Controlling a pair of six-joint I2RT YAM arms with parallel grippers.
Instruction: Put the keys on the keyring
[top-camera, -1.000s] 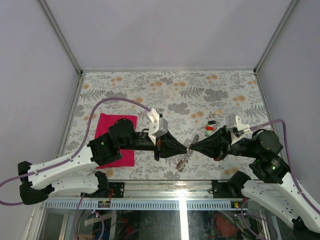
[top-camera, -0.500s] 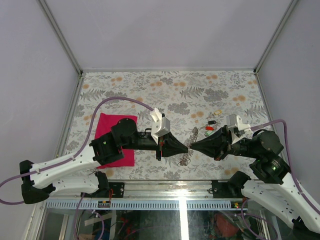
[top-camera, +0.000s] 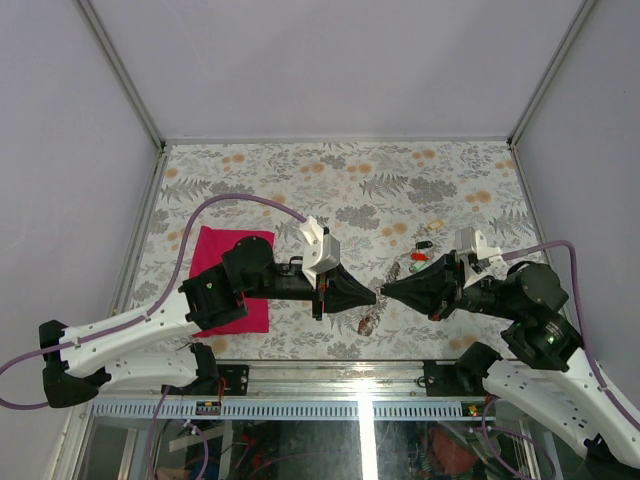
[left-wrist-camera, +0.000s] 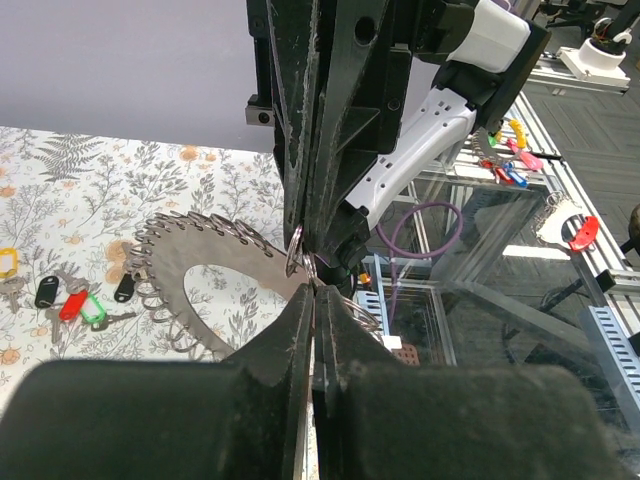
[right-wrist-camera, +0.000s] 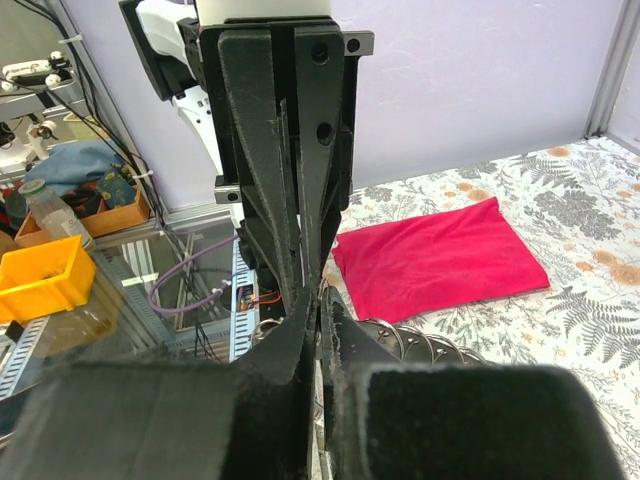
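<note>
left hand (top-camera: 372, 294) and right hand (top-camera: 386, 291) tip to tip, both pinched shut on the keyring (left-wrist-camera: 200, 245); keys (left-wrist-camera: 75, 300) loose nearby

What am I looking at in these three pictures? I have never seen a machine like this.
Two robot arms are bolted to a flower-patterned table. One picture looks down from above; the other two come from a camera on each wrist. The left fingers and right fingers are both shut, meeting tip to tip and seemingly pinching a silvery chain-like metal keyring. Tiny metal keys with red, green and black plastic heads and a magenta cloth lie on the table.
</note>
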